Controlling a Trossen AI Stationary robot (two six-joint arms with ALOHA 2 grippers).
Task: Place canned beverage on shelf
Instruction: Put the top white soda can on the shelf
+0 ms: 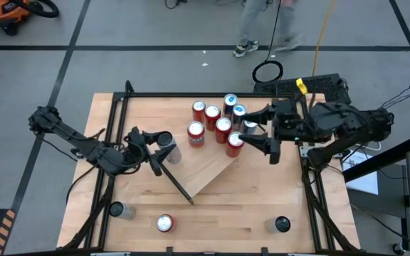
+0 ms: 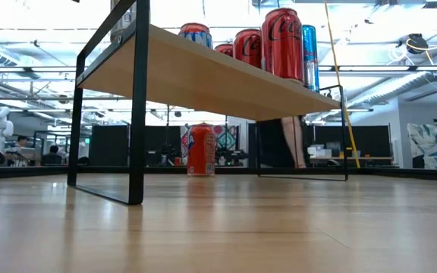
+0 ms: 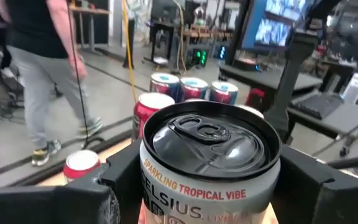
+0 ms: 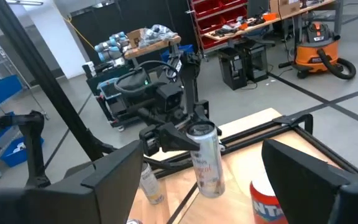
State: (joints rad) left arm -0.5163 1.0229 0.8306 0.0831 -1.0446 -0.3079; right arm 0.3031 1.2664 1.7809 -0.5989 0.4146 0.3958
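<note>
A: Gripping a silver can (image 3: 209,163), the left gripper (image 1: 161,148) sits over the shelf's (image 1: 212,174) left end in the high view. Fingers (image 3: 73,198) closed on both sides of the can, can upright. Label reads "sparkling tropical vibe."

B: Is the can on the board or above it?

A: Cannot tell. The low view shows only a bit of it at the shelf's top edge. The right wrist view shows the same can (image 4: 207,158) held off the table, between the left fingers.

B: Right gripper (image 1: 259,131)?

A: Fingers spread wide, nothing held. It hovers by the can cluster (image 1: 219,122) on the shelf's far end, just beside the nearest red can (image 1: 235,143).

B: Cluster count?

A: Seven or so on the shelf, red ones and blue-topped ones, all upright, packed close.

B: Loose cans?

A: Red can (image 1: 164,223) on the table near the front edge, upright. Dark can (image 1: 117,210) front left, another dark can (image 1: 281,225) front right. All well apart from the shelf.

B: Anything else?

A: A person (image 1: 262,25) stands on the floor beyond the table (image 1: 262,206).
</note>
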